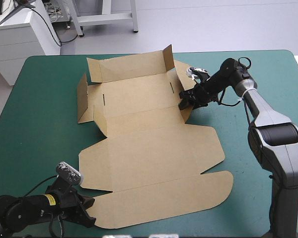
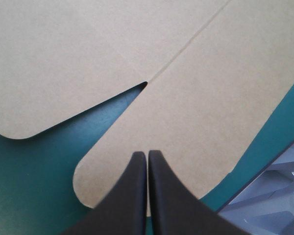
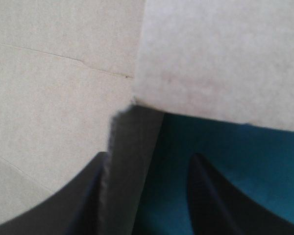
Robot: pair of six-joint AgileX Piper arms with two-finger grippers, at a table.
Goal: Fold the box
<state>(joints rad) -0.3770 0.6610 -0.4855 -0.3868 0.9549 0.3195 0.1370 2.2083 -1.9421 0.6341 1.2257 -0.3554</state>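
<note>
Two grippers work on one box. At the near left corner, the left gripper [image 1: 88, 212] has its fingers pressed together in a point, their tips over the box's [image 1: 149, 144] rounded near flap. The box lies mid-table on the teal-green cover [image 1: 39, 109], mostly flat (walls raised only at the far end), its long axis running near edge to far edge. The right gripper [image 1: 187, 101] stands parted at the right wall, with a board edge between its fingers [image 3: 78, 196].

Surface: round-cornered table with teal-green cover [image 1: 39, 124]
Lying on it: box [image 1: 154, 148], a cut sheet of brown board, mostly flat, far walls raised
Placement: across the table's middle
</note>
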